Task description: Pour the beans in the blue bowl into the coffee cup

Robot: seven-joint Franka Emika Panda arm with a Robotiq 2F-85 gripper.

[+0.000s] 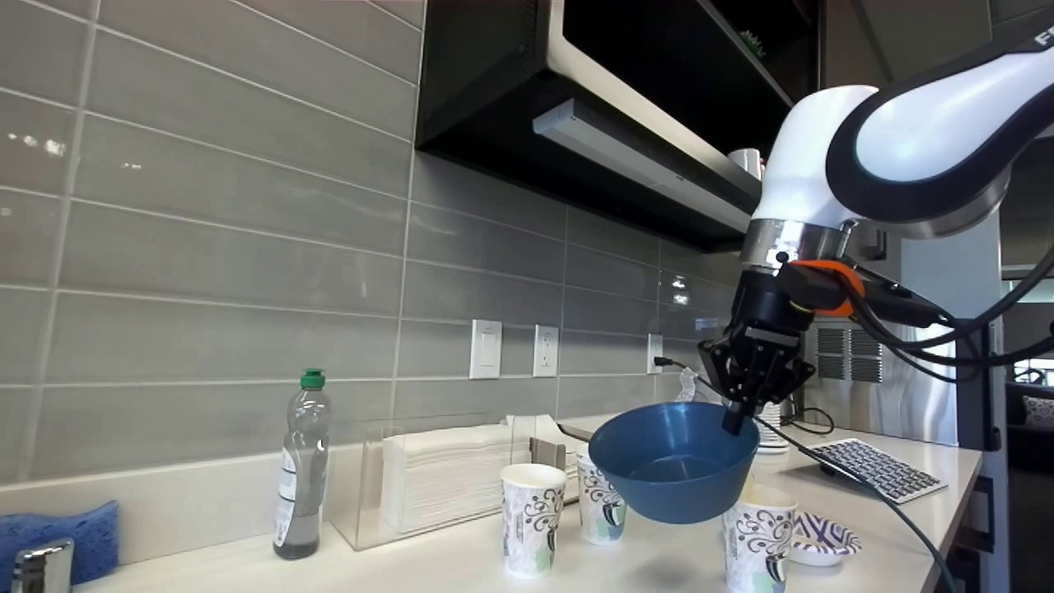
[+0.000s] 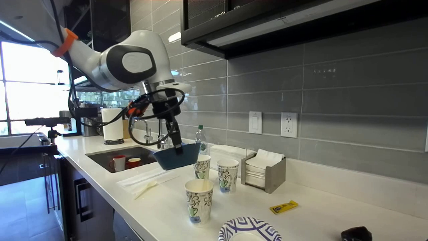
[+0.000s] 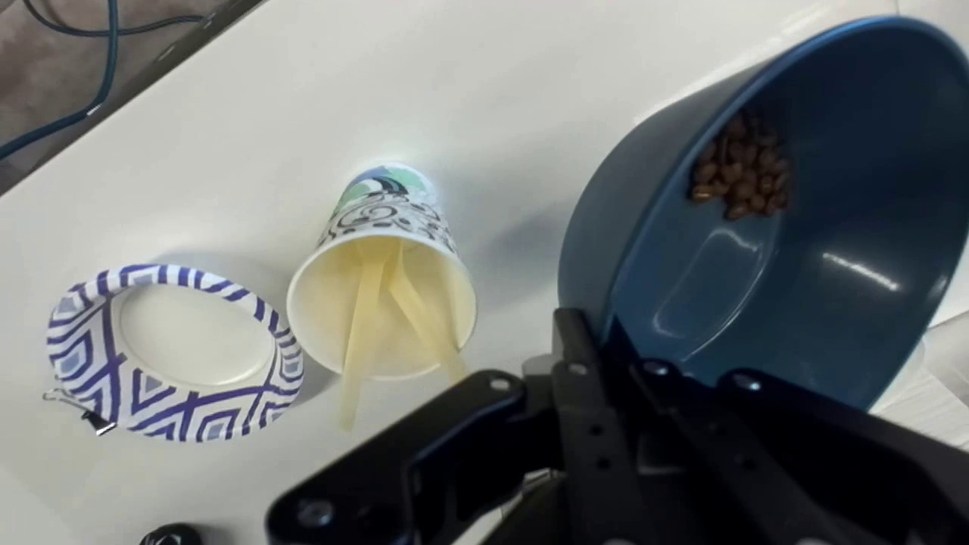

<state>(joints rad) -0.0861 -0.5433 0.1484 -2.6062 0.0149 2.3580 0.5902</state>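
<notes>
To the left in an exterior view, a scroll-patterned paper coffee cup (image 1: 533, 523) stands upright on the table (image 1: 461, 568); just right of it is a second cup (image 1: 603, 504), partly hidden by the blue bowl (image 1: 671, 498). I hold that bowl aloft: it lies to the left of my jaws there, which pinch its rim at the right. Being round, it has no long axis, only a tilt, its mouth turned partly toward that viewpoint. Below my grip and slightly right stands a third cup (image 1: 756, 543), two pale stir sticks (image 3: 362, 318) leaning in it. So cups lie on both sides of the bowl; which one is meant I cannot tell, and I judge that the way I tip turns on it. In my wrist view, a small heap of glossy brown beans (image 3: 742, 174) rests by the bowl's upper-left wall, then comes bare, smooth dark-blue interior with streaks of shine. I judge the pour is yet to come.
</notes>
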